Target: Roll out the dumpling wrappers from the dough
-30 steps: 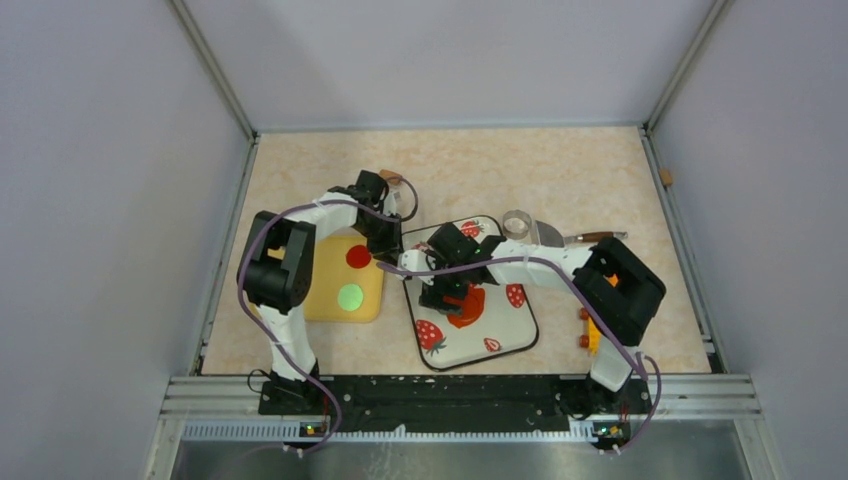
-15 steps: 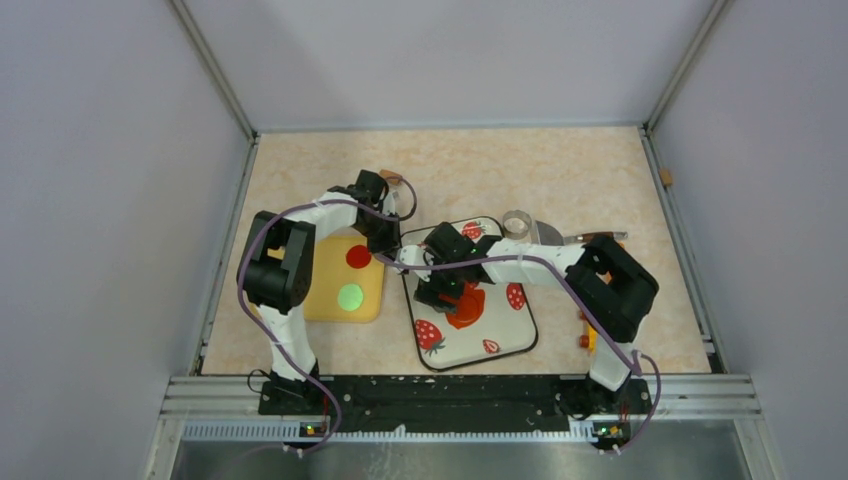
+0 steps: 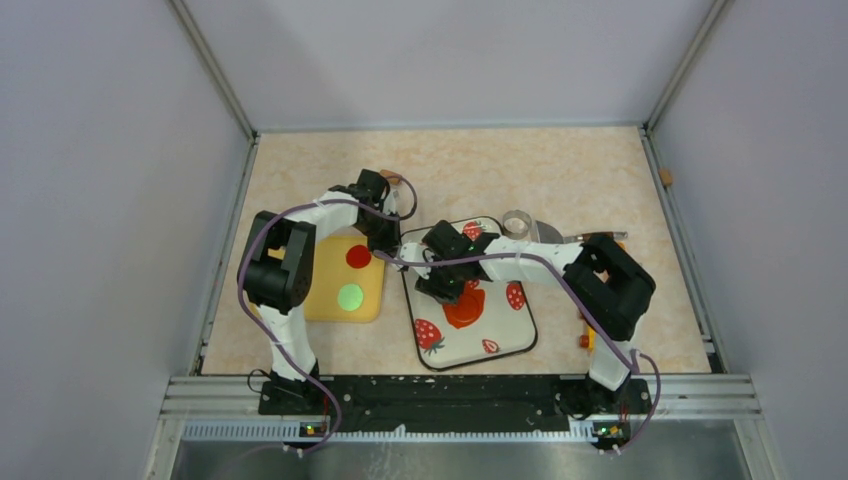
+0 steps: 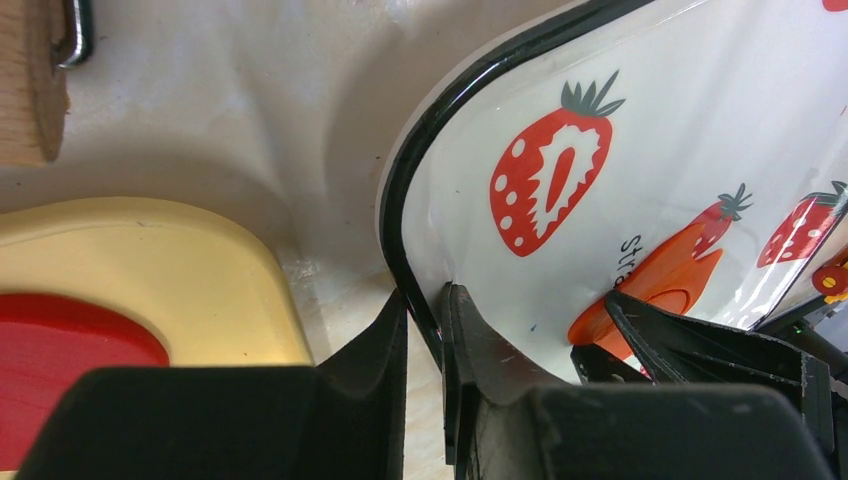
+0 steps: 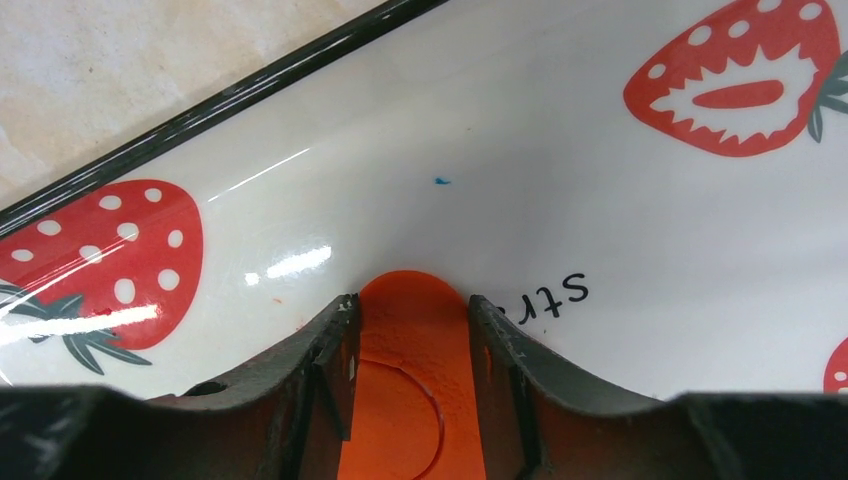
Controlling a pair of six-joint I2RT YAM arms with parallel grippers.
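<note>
The dough (image 3: 466, 306) is a flat orange-red blob on the strawberry-print tray (image 3: 505, 328). My right gripper (image 3: 445, 285) is low over its upper-left end. In the right wrist view my gripper (image 5: 412, 305) has its jaws a narrow gap apart, straddling the dough's (image 5: 415, 330) rounded tip, with a cut circle (image 5: 390, 420) pressed into it. My left gripper (image 4: 425, 310) is shut on the tray's black rim (image 4: 400, 200), and shows in the top view (image 3: 395, 240). Red (image 3: 358, 256) and green (image 3: 350, 296) dumpling wrappers lie on a yellow board (image 3: 372, 310).
A metal ring cutter (image 3: 516, 222) and a wooden-handled tool (image 3: 592, 237) lie by the tray's back right corner. A wooden handle (image 3: 390, 178) lies by the left wrist. A small orange-yellow item (image 3: 588, 330) sits right of the tray. Walls enclose three sides.
My right gripper has shifted a little up and left over the dough, toward the tray's left edge. The left arm has not moved.
</note>
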